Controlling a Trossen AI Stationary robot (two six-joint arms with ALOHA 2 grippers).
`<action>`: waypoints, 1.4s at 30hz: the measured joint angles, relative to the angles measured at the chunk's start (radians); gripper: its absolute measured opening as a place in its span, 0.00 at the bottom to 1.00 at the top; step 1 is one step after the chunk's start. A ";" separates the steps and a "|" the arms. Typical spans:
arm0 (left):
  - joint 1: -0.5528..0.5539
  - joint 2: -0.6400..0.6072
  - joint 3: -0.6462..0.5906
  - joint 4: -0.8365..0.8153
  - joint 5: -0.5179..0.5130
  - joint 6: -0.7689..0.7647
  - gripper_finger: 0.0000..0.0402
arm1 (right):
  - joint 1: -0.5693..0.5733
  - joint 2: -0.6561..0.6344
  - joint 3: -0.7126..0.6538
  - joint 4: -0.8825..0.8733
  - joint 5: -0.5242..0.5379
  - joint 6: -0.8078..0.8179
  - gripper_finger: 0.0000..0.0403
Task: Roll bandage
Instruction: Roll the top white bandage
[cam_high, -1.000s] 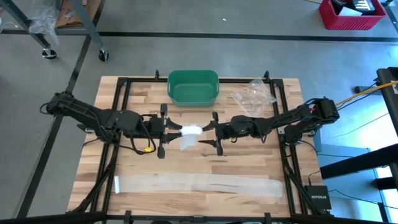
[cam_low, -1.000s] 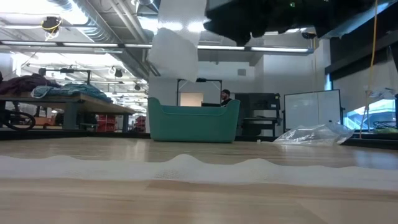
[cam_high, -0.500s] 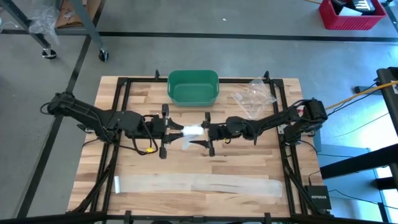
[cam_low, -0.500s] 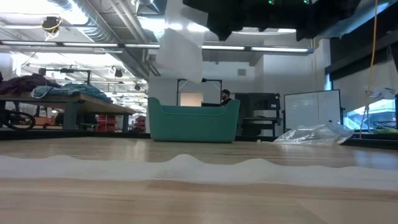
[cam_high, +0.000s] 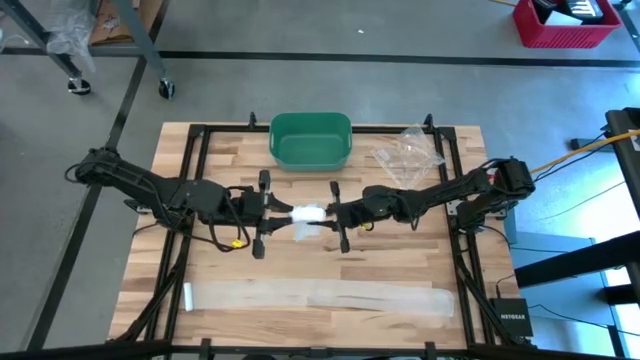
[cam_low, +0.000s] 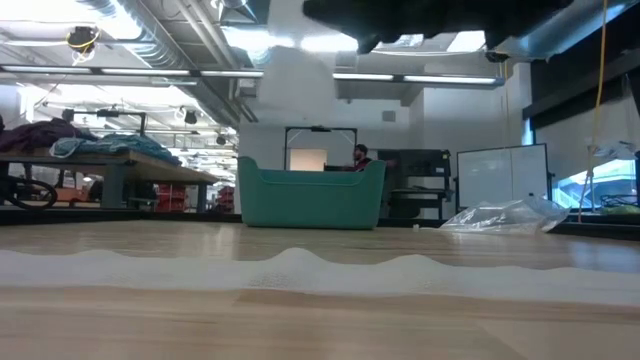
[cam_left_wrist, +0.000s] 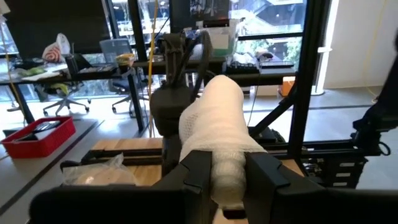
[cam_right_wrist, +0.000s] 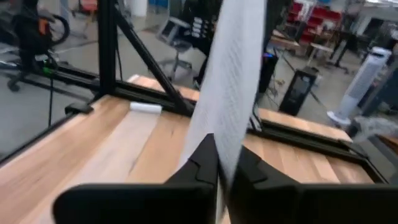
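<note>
A white bandage roll (cam_high: 307, 213) hangs above the middle of the table between my two grippers. My left gripper (cam_high: 283, 213) comes level from the table's left and is shut on the roll (cam_left_wrist: 217, 124). My right gripper (cam_high: 328, 214) comes level from the right and is shut on the roll's loose tail (cam_right_wrist: 235, 87). A second long bandage strip (cam_high: 315, 297) lies flat and unrolled along the table's near edge, rippled in the low view (cam_low: 300, 268). My left gripper pinches the roll's near end (cam_left_wrist: 227, 177) between its two fingers (cam_left_wrist: 196, 171), coming level from the table's left. The roll sticks out past the fingertips, lifted clear of the table. My right gripper pinches the flat loose tail (cam_right_wrist: 225, 160) between its two fingers, coming level from the table's right. The tail runs on from the fingertips toward the roll, clear of the table; one layer or several, I cannot tell.
A green bin (cam_high: 310, 140) stands at the table's far edge behind the grippers. A crumpled clear plastic bag (cam_high: 405, 155) lies at the far right. Black frame rails (cam_high: 190, 200) run along the table's left and right sides.
My right gripper has moved toward the table's left, up to the roll, and has shut on the bandage's loose tail. The tail, which hung below the roll in the low view, still hangs in that view, a little further right. My left gripper has kept still.
</note>
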 joint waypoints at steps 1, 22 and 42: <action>-0.004 -0.004 0.000 0.001 0.000 0.002 0.13 | 0.000 -0.020 0.000 -0.038 0.007 0.000 0.05; 0.019 0.000 0.000 -0.022 -0.087 0.137 0.13 | 0.149 -0.077 0.024 -0.214 0.168 0.026 0.05; 0.009 0.000 0.000 -0.017 -0.087 0.141 0.13 | -0.051 -0.006 -0.151 0.271 0.005 0.193 0.52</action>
